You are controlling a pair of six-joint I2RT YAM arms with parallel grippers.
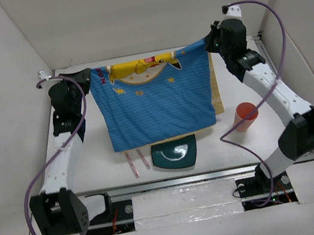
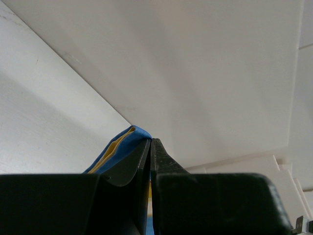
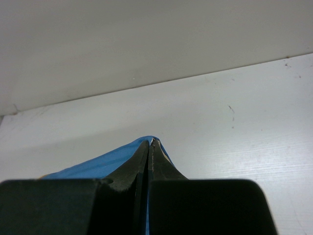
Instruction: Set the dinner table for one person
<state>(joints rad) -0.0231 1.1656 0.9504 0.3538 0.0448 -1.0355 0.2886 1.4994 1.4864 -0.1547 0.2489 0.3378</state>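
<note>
A blue cloth placemat [image 1: 154,100] with a yellow cartoon print hangs stretched above the white dinner table [image 1: 105,169]. My left gripper [image 1: 90,75] is shut on its far left corner, which shows as blue and yellow cloth [image 2: 122,144] beside the fingers in the left wrist view. My right gripper [image 1: 209,42] is shut on its far right corner, blue cloth [image 3: 107,164] in the right wrist view. The mat's lower edge droops over a dark green plate [image 1: 176,155] and partly hides it. Two pink handles [image 1: 134,163] lie left of the plate. An orange cup [image 1: 246,116] stands to the right.
White panel walls [image 1: 144,10] enclose the table at the back and both sides. A metal rail [image 1: 186,179] runs along the near edge between the arm bases. A tan sheet [image 1: 216,92] shows under the mat's right edge.
</note>
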